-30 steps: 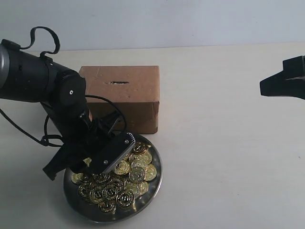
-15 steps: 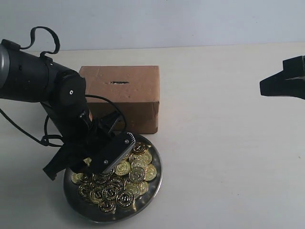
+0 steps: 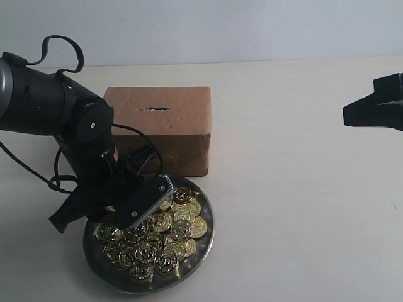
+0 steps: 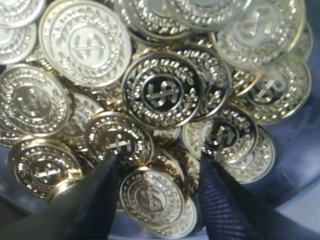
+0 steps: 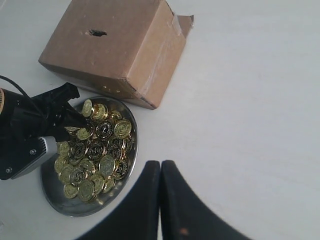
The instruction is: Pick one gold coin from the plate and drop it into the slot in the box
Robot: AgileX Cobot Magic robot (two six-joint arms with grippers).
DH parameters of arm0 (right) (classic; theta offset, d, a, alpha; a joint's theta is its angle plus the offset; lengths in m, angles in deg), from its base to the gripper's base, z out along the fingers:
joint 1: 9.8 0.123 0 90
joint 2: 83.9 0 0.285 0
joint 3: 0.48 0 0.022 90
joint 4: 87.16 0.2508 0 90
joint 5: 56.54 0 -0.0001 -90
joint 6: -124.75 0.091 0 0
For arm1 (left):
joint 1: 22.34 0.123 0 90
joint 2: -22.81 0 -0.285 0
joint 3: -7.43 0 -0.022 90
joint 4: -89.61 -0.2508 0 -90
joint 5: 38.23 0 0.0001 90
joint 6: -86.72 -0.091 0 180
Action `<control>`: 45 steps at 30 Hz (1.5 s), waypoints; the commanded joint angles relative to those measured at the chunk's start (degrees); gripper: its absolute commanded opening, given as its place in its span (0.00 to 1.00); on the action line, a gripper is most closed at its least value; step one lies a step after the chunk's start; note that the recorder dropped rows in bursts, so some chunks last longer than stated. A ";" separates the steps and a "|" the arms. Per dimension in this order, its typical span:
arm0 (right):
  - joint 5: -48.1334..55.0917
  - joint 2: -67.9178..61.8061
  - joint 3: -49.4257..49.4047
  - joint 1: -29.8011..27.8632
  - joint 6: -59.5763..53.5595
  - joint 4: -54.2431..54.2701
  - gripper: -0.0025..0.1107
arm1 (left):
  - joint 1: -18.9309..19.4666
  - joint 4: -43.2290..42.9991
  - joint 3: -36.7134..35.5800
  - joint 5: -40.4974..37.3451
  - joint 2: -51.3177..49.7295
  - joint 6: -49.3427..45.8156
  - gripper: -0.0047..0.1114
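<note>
The silver plate (image 3: 203, 248) lies in front of the brown box (image 3: 167, 126) and holds a heap of gold coins (image 3: 171, 231). The box slot (image 3: 157, 109) is a dark slit in the box's top face. My left gripper (image 4: 159, 165) is down among the coins, open. Its two dark fingers (image 4: 97, 197) straddle one gold coin (image 4: 150, 197) at the heap's edge without closing on it. In the exterior view its fingertips are hidden behind the wrist (image 3: 141, 204). My right gripper (image 5: 160, 165) is shut and empty, held high over bare table to the plate's right.
The left arm (image 3: 44, 104) and its cable loop above the plate's left side, close to the box's front face. The right arm's black tip (image 3: 371, 110) hangs at the right edge. Pale table surface (image 3: 296, 201) stretches between plate and right arm.
The left gripper has shifted slightly left into the coin heap. The right arm, the box and the plate have not moved.
</note>
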 commanded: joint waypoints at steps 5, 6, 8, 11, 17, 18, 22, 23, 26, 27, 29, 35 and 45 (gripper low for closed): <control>-0.38 0.00 0.29 -0.28 -0.58 0.47 0.02 | 0.14 -6.10 -0.14 -0.70 0.49 2.65 0.46; -0.38 0.00 0.29 -0.28 -0.58 0.47 0.02 | 0.29 -6.14 -0.14 -0.71 0.49 3.07 0.46; -0.38 0.00 0.29 -0.28 -0.58 0.47 0.02 | 0.79 -6.14 -0.14 -0.71 0.67 3.05 0.46; -0.38 0.00 0.29 -0.28 -0.58 0.47 0.02 | 0.79 -5.57 -0.14 -0.68 1.67 3.62 0.46; -0.42 0.00 0.29 -0.28 -1.11 1.00 0.02 | 0.79 -0.46 -0.14 -0.43 2.84 2.53 0.46; -0.42 0.00 0.29 -0.28 -1.11 1.00 0.02 | 0.79 -0.62 -0.14 -0.13 2.84 2.09 0.46; -0.42 0.00 0.29 -0.28 -1.11 1.00 0.02 | 1.17 -2.93 -0.14 0.12 2.84 2.18 0.46; -0.42 0.00 0.29 -0.28 -1.11 1.00 0.02 | 1.40 -2.93 -0.14 0.27 2.84 2.18 0.46; -0.42 0.00 0.29 -0.28 -1.11 1.00 0.02 | 1.99 -2.93 -0.14 0.86 2.84 2.18 0.46; -0.42 0.00 0.29 -0.28 -1.11 1.00 0.02 | 2.15 -3.24 -0.14 0.98 2.72 2.18 0.46; -0.42 0.00 0.29 -0.28 -1.11 1.00 0.02 | 2.52 -3.36 -0.14 1.19 2.42 2.18 0.46; -0.42 0.00 0.29 -0.28 -1.11 1.00 0.02 | 2.65 -3.36 -0.14 2.23 1.54 1.52 0.46; -0.42 0.00 0.29 -0.28 -1.11 1.00 0.02 | 2.65 -3.36 -0.14 2.50 1.22 1.52 0.46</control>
